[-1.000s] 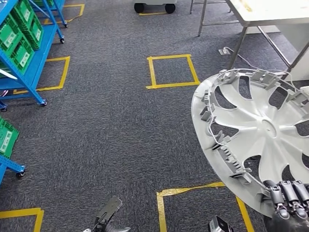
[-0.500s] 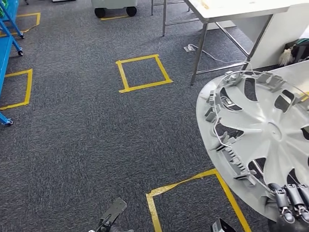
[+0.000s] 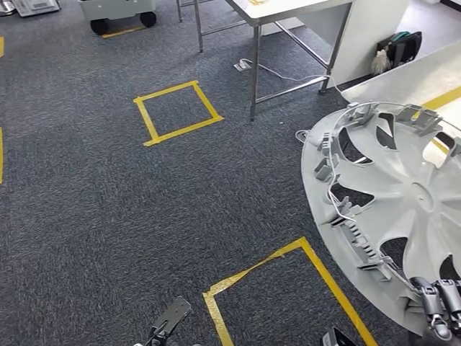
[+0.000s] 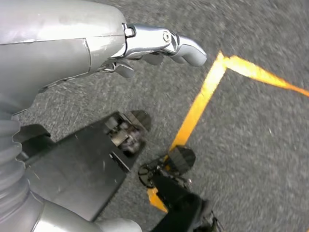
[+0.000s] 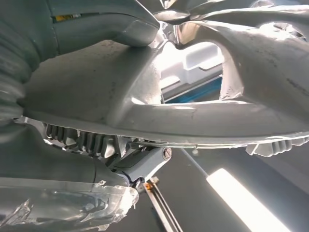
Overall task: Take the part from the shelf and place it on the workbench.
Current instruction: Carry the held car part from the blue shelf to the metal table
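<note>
Right hand [image 3: 441, 311] is gripping the part [image 3: 402, 194] (a silver wheel cover, inner side up) at its near rim; grey fingers [image 3: 431, 299] are curling over the rim edge, thumb [image 5: 109, 24] is pressing the opposite face in the right wrist view. The part is riding tilted in the air above the floor, fanning out away from the fingers toward the workbench.

Left hand [image 4: 109, 43] is hanging low over the grey carpet [image 3: 98, 216], holding nothing, fingers [image 4: 182, 46] lying straight and close together, not curled.

Just beyond the left hand's fingers a yellow tape outline [image 3: 282, 267] is lying on the carpet, beside the part's rim. Farther out a smaller yellow tape square [image 3: 176, 112] is sitting on the carpet. Beyond that the workbench [image 3: 288, 9] is standing on metal legs, a cable [image 3: 282, 76] trailing under it. A wheeled base [image 3: 117, 11] is sitting at the far edge.
</note>
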Controlling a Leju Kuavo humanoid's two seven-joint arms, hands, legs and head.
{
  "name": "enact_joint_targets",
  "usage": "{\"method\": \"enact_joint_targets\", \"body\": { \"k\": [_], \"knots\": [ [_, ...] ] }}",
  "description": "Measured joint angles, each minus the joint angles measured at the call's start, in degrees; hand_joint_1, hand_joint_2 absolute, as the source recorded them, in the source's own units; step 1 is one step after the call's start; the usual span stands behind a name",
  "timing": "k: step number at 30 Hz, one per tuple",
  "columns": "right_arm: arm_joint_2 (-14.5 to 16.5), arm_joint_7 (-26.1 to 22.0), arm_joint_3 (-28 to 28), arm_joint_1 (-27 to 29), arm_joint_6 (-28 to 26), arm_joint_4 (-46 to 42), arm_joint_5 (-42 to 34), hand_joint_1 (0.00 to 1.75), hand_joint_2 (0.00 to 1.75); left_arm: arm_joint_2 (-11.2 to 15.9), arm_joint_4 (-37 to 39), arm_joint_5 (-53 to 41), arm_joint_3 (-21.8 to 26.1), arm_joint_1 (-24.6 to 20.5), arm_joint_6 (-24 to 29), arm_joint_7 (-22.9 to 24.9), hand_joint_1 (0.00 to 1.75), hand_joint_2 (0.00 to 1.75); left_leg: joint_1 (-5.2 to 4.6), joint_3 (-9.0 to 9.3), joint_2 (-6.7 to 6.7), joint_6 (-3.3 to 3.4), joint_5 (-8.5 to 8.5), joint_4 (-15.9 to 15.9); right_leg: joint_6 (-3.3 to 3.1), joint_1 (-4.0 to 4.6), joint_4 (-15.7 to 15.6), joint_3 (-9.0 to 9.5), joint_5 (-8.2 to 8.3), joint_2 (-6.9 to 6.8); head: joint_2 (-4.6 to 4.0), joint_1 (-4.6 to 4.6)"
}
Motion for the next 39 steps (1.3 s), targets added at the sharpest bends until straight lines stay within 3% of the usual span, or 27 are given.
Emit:
{"method": "enact_joint_targets", "body": {
  "k": [2,4,5,6,8,9,10,12,13,14,16,18,20,21,23,24,25,27,29,30,32,33,35,36,37,38,39],
  "knots": [
    [0.02,0.01,-0.14,-0.06,-0.01,-0.23,0.00,1.75,1.75,0.16,-0.10,-0.13,-0.09,0.05,-0.05,-0.17,0.00,1.75,0.16,-2.76,-2.92,-0.34,-2.36,5.29,-0.66,-0.31,-0.32,0.56,-0.19,1.33,0.00,-0.26],
    [0.04,-0.01,-0.25,-0.23,-0.01,-0.26,0.01,1.75,1.75,0.49,-0.10,-0.15,-0.10,0.36,-0.06,-0.23,0.00,1.75,0.17,-7.86,-4.35,-0.44,-4.85,13.35,-1.10,-0.31,-0.34,1.04,-0.65,2.87,0.00,-0.41],
    [0.04,-0.01,-0.31,-0.24,-0.01,-0.26,0.01,1.75,1.75,0.68,-0.10,-0.15,-0.11,0.54,-0.10,-0.23,0.00,1.75,0.17,-9.91,-4.50,-0.43,-4.80,15.81,-1.18,-0.28,-0.34,1.36,-0.92,3.80,0.00,-0.45],
    [0.04,-0.01,-0.36,-0.21,-0.01,-0.26,0.02,1.75,1.75,0.84,-0.10,-0.15,-0.12,0.65,-0.18,-0.26,0.00,1.75,0.17,-10.97,-4.59,-0.37,-3.49,16.12,-1.17,-0.28,-0.34,1.77,-1.22,4.75,0.00,-0.44],
    [0.04,0.00,-0.40,-0.19,-0.01,-0.26,0.03,1.75,1.75,1.08,-0.10,-0.16,-0.17,0.69,-0.44,-0.42,0.00,1.75,0.20,-9.98,-5.46,-0.15,1.83,10.81,-0.95,-0.38,-0.34,2.81,-1.92,6.57,0.00,-0.44],
    [0.04,0.03,-0.40,-0.21,-0.01,-0.26,0.02,1.75,1.75,1.20,-0.10,-0.16,-0.19,0.69,-0.58,-0.52,0.00,1.75,0.25,-8.74,-6.81,-0.03,4.29,7.02,-0.69,-0.40,-0.29,3.12,-2.32,7.38,0.00,-0.45],
    [0.04,0.06,-0.40,-0.25,-0.01,-0.27,0.03,1.75,1.75,1.31,-0.10,-0.16,-0.21,0.68,-0.69,-0.64,0.00,1.75,0.37,-7.49,-8.06,0.11,5.59,3.62,-0.38,-0.41,-0.19,3.35,-2.73,8.14,0.00,-0.47],
    [0.04,0.17,-0.43,-0.14,-0.01,-0.33,0.04,1.75,1.75,1.55,-0.10,-0.14,-0.23,0.66,-0.85,-0.85,0.00,1.75,0.37,-6.16,-9.45,0.63,5.66,0.26,0.47,-0.55,-0.25,3.25,-2.98,9.43,0.00,-0.54],
    [0.04,0.23,-0.48,0.01,-0.01,-0.39,0.04,1.75,1.75,1.61,-0.10,-0.12,-0.26,0.62,-0.88,-0.96,0.00,1.75,0.31,-5.76,-8.93,1.04,5.24,-0.29,0.84,-0.65,-0.37,3.42,-2.94,9.81,0.00,-0.56],
    [0.04,0.28,-0.52,0.18,-0.01,-0.45,0.04,1.75,1.75,1.67,-0.11,-0.10,-0.30,0.61,-0.91,-1.07,0.00,1.75,0.23,-5.43,-8.38,1.49,5.13,-0.46,1.16,-0.71,-0.44,3.43,-2.98,9.47,0.00,-0.60],
    [0.04,0.34,-0.57,0.25,-0.01,-0.55,0.02,1.75,1.75,1.73,-0.11,-0.06,-0.36,0.64,-0.86,-1.32,0.00,1.75,0.19,-4.41,-7.19,2.27,4.78,-0.75,1.54,-0.39,1.71,2.58,-4.05,6.10,0.00,-0.39],
    [0.04,0.35,-0.56,0.09,-0.01,-0.59,0.01,1.75,1.75,1.84,-0.11,-0.04,-0.37,0.81,-0.77,-1.46,0.00,1.75,0.00,-3.43,-5.88,2.71,4.04,-0.81,1.83,-0.15,8.15,-1.24,-6.40,2.47,0.00,-0.19],
    [0.04,0.37,-0.56,0.04,-0.01,-0.59,0.01,1.75,1.75,1.99,-0.10,0.00,-0.37,1.02,-0.73,-1.50,0.00,1.75,-0.15,-2.49,-4.39,2.81,3.08,-0.81,1.94,-0.19,14.44,-5.77,-8.07,1.62,0.00,-0.21],
    [0.04,0.38,-0.57,0.07,-0.01,-0.59,0.01,1.75,1.75,2.05,-0.10,0.04,-0.37,1.09,-0.73,-1.54,0.00,1.75,-0.17,-1.88,-3.70,2.79,2.55,-0.81,1.91,-0.21,15.20,-6.91,-7.61,1.53,0.00,-0.18],
    [0.04,0.39,-0.58,0.11,-0.01,-0.59,0.01,1.75,1.75,2.06,-0.10,0.17,-0.38,1.13,-0.68,-1.60,0.00,1.75,-0.18,-0.23,-2.40,2.64,1.30,-0.82,1.76,-0.23,10.46,-5.90,-3.48,0.88,0.00,-0.16],
    [0.04,0.39,-0.58,0.09,-0.01,-0.59,0.01,1.75,1.75,2.03,-0.10,0.28,-0.38,1.14,-0.63,-1.61,0.00,1.75,-0.21,0.61,-1.77,2.47,0.62,-0.86,1.64,-0.15,6.69,-4.51,-1.04,-0.19,0.00,-0.15],
    [0.04,0.38,-0.58,0.02,-0.01,-0.57,0.01,1.75,1.75,2.01,-0.10,0.40,-0.38,1.13,-0.57,-1.61,0.00,1.75,-0.31,1.38,-1.23,2.23,-0.02,-0.89,1.39,0.05,3.54,-3.36,0.28,-1.32,0.00,-0.19],
    [0.04,0.37,-0.57,-0.05,-0.01,-0.55,0.01,1.75,1.75,1.87,-0.11,0.68,-0.36,1.07,-0.12,-1.49,0.00,1.75,-0.56,2.45,-0.13,1.51,-1.02,-1.09,0.62,0.47,0.97,-2.27,0.72,-2.64,0.00,-0.38],
    [0.04,0.32,-0.56,0.01,-0.01,-0.55,0.02,1.75,1.75,1.40,-0.14,0.81,-0.35,0.95,0.49,-1.30,0.00,1.75,-0.58,3.15,0.46,0.85,-1.35,-0.89,-0.23,0.46,0.81,-1.68,0.38,-1.51,0.01,-0.54],
    [0.05,0.30,-0.54,0.07,-0.01,-0.56,0.02,1.75,1.75,1.13,-0.15,0.83,-0.35,0.86,0.69,-1.22,0.00,1.75,-0.46,3.00,-0.14,0.63,-1.22,0.15,-0.54,0.31,0.69,-1.36,0.34,-0.75,0.01,-0.56],
    [0.08,0.27,-0.48,-0.02,-0.01,-0.58,0.04,1.75,1.75,0.68,-0.17,0.85,-0.37,0.67,0.85,-1.11,0.00,1.75,-0.23,-0.06,-2.42,0.29,-1.55,5.43,-1.12,0.02,0.48,-0.39,-0.07,0.61,0.01,-0.72],
    [0.08,0.26,-0.44,-0.11,-0.01,-0.59,0.04,1.75,1.75,0.58,-0.17,0.88,-0.37,0.70,0.87,-1.02,0.00,1.75,-0.16,-2.64,-3.54,0.14,-2.50,9.22,-1.33,-0.06,0.43,0.01,-0.39,1.34,0.01,-0.78],
    [0.08,0.20,-0.39,-0.24,-0.01,-0.59,0.05,1.75,1.75,0.48,-0.17,0.95,-0.37,0.94,0.89,-0.81,0.00,1.75,-0.12,-7.84,-4.27,-0.05,-5.78,15.19,-1.56,-0.15,0.39,0.99,-1.25,3.05,0.01,-0.92],
    [0.08,0.16,-0.38,-0.23,-0.01,-0.59,0.05,1.75,1.75,0.51,-0.17,0.97,-0.36,1.06,0.89,-0.77,0.00,1.75,-0.12,-9.61,-4.36,-0.06,-6.99,16.17,-1.56,-0.17,0.38,1.62,-1.75,3.96,0.00,-0.96],
    [0.08,0.14,-0.39,-0.21,-0.01,-0.59,0.05,1.75,1.75,0.55,-0.17,0.98,-0.35,1.11,0.90,-0.75,0.00,1.75,-0.13,-10.58,-4.49,-0.02,-7.01,15.48,-1.50,-0.21,0.38,2.37,-2.29,4.85,0.00,-0.97],
    [0.09,0.13,-0.39,-0.21,-0.01,-0.59,0.05,1.75,1.75,0.60,-0.17,0.98,-0.34,1.11,0.90,-0.75,0.00,1.75,-0.14,-10.81,-4.80,0.02,-5.46,13.32,-1.37,-0.30,0.37,3.21,-2.89,5.68,0.00,-0.98],
    [0.09,0.14,-0.39,-0.21,-0.01,-0.59,0.05,1.75,1.75,0.65,-0.16,0.98,-0.33,1.11,0.91,-0.75,0.00,1.75,-0.07,-10.52,-5.60,-0.02,-2.30,10.16,-1.17,-0.42,0.31,3.78,-3.52,6.42,0.00,-1.01]
  ]
}}
